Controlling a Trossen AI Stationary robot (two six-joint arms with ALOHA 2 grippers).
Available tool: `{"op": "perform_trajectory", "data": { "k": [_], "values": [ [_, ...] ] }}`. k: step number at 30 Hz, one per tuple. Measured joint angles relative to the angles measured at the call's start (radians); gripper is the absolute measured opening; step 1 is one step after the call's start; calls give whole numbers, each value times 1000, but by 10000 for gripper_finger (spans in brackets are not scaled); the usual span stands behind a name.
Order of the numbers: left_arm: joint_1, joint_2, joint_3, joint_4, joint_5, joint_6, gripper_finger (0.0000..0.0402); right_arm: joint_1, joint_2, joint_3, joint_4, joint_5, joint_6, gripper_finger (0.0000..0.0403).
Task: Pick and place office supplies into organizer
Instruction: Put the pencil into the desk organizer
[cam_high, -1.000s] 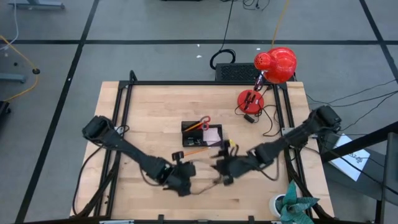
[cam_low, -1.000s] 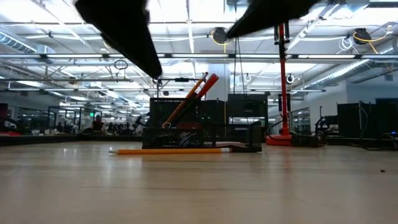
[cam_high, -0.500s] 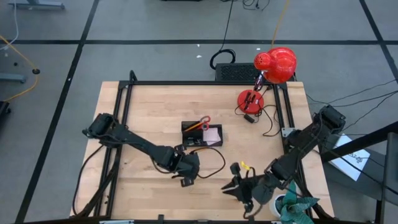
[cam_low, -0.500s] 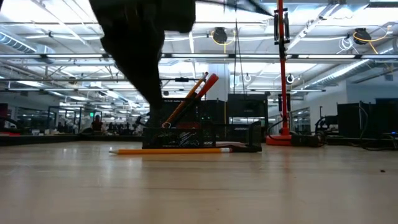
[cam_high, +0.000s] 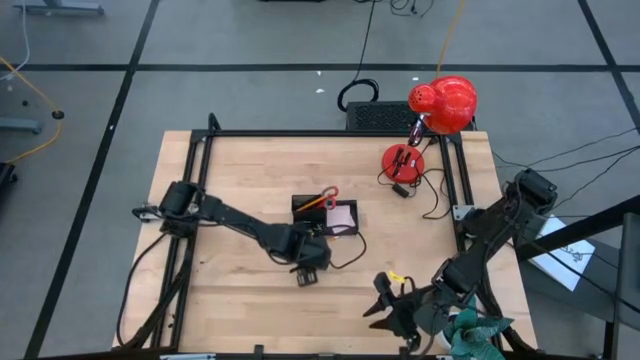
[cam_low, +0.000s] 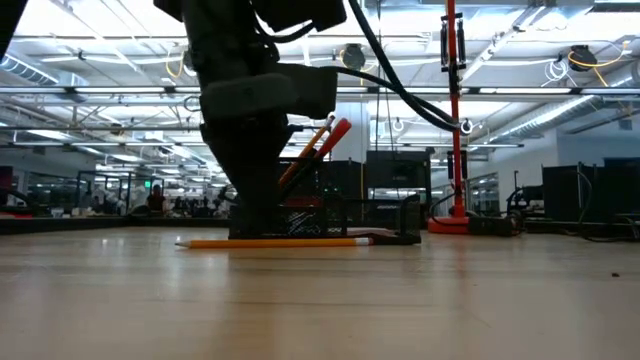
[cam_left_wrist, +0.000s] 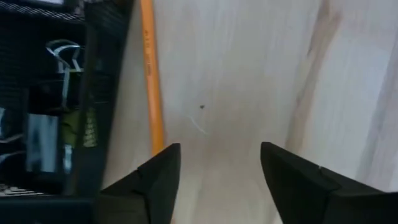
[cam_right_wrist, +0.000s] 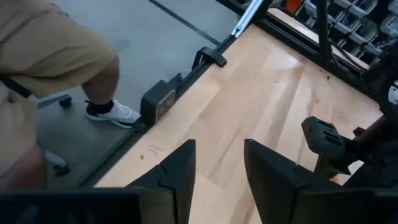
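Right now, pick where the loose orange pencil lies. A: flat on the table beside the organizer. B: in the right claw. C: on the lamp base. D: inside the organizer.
A: the pencil lies flat on the table alongside the organizer wall, ahead of the open left claw.

high view hangs overhead, looking straight down on the whole worktop (cam_high: 240, 170) and both arms. low view sits at worktop height, looking level across the boards into the room, close behind the orange pencil (cam_low: 275, 242) and the organizer (cam_low: 330, 215). left wrist view peers past its own claw (cam_left_wrist: 217, 171), close over that same pencil and the organizer's edge. right wrist view looks past its claw (cam_right_wrist: 214, 165) across the worktop's edge to the floor, where a person (cam_right_wrist: 56, 56) sits on a chair.
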Motion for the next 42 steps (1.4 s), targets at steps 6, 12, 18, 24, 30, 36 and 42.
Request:
{"op": "perform_trajectory", "data": {
  "k": [6, 12, 18, 24, 30, 36, 42],
  "values": [
    [21, 0, 0, -22, -32, 58, 254, -2, 1, 0, -13, 2, -14, 137],
    [88, 0, 0, -23, 39, 46, 255, -2, 1, 0, -17, 2, -9, 136],
    [139, 5, 1, -34, 96, 18, 255, -2, 1, 0, -22, 2, 1, 135],
    [148, 69, 10, -117, 115, 20, 255, -2, 1, 0, -27, 2, 9, 134],
    [129, 105, 11, -127, 145, -62, 255, -2, 1, 1, -41, 2, 27, 136],
    [61, 100, 7, -134, 138, -253, 255, -2, 1, 1, -64, 2, 45, 135],
    [-50, 100, 5, -133, 128, -364, 255, -1, 1, 1, -76, 2, 55, 136]
  ]
}}
